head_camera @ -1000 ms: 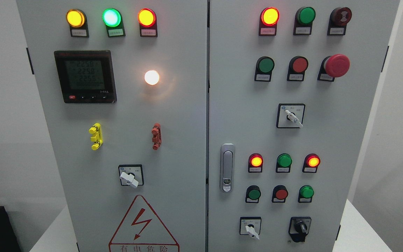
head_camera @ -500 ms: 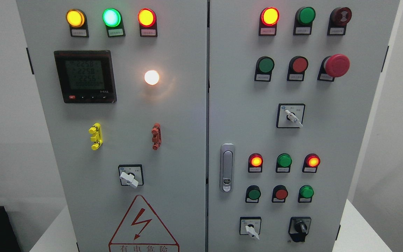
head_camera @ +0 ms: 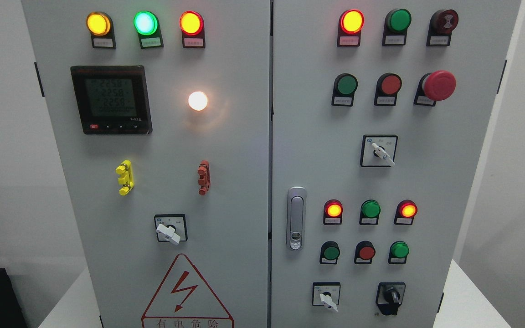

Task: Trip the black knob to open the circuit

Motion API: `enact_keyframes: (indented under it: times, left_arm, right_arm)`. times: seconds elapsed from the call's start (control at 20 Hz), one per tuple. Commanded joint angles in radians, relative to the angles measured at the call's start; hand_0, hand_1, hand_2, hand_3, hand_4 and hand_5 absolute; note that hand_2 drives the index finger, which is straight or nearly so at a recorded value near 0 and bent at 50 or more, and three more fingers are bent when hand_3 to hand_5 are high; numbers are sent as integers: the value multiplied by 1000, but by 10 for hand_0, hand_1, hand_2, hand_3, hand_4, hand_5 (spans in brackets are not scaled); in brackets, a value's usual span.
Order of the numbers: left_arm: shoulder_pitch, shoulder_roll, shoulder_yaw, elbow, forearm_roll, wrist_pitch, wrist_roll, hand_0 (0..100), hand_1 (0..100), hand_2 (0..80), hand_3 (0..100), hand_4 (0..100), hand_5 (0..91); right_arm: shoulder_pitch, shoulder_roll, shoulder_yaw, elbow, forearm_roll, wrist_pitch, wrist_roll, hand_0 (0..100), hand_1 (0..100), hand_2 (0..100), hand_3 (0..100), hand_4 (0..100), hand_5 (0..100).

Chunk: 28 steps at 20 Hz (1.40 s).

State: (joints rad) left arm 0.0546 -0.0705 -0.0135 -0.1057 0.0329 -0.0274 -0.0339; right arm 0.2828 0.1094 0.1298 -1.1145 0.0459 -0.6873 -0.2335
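A grey steel control cabinet (head_camera: 244, 150) with two doors is filling the head view, standing on a white table (head_camera: 465, 298) whose corners are showing at the lower left and lower right. On the left door, a black square digital meter (head_camera: 111, 99) is showing greenish digits too blurred to read, a round white lamp (head_camera: 198, 100) is glowing beside it, and a yellow plastic clip (head_camera: 125, 177) and a red plastic clip (head_camera: 203, 177) are sitting below. Under them a white-handled selector switch (head_camera: 169, 233) is pointing down and to the right, above a red triangular lightning warning sign (head_camera: 187, 295) that is being cut off by the bottom edge. A silver latch handle (head_camera: 296, 218) is standing upright near the inner edge of the right door. Further right, a red mushroom-head emergency button (head_camera: 437, 85) is jutting from the upper panel. The black rotary knob (head_camera: 391, 298) is sitting at the lower right of the right door, just right of a small white-handled switch (head_camera: 327, 299); its grip bar is lying close to vertical, the pointer end appearing to aim upward, though the dark body is making that hard to confirm. The small labels under the lamps are illegible. Neither robot hand is appearing anywhere in the picture, so how the fingers are standing cannot be told, nor how the knob is lying relative to either hand.
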Motion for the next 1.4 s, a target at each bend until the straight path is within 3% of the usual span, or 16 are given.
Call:
enact_keyframes:
  times: [0.0, 0.35, 0.8, 1.35]
  left_arm:
    - [-4, -2, 1, 0, 2, -2, 0, 120, 389, 0, 0, 0, 0]
    - [-2, -2, 1, 0, 2, -2, 0, 120, 389, 0, 0, 0, 0]
    - [-2, -2, 1, 0, 2, -2, 0, 120, 389, 0, 0, 0, 0]
    - [-2, -2, 1, 0, 2, -2, 0, 120, 389, 0, 0, 0, 0]
  right_arm:
    - [3, -1, -4, -65, -3, -5, -4, 410, 645, 0, 1000, 868, 734]
    - [1, 4, -38, -162, -4, 41, -3, 545, 692, 0, 1000, 889, 804]
    - [-2, 9, -41, -309, -4, 100, -1, 716, 776, 0, 1000, 966, 906]
    - [-13, 9, -39, -458, -4, 184, 10, 786, 798, 0, 1000, 996, 918]
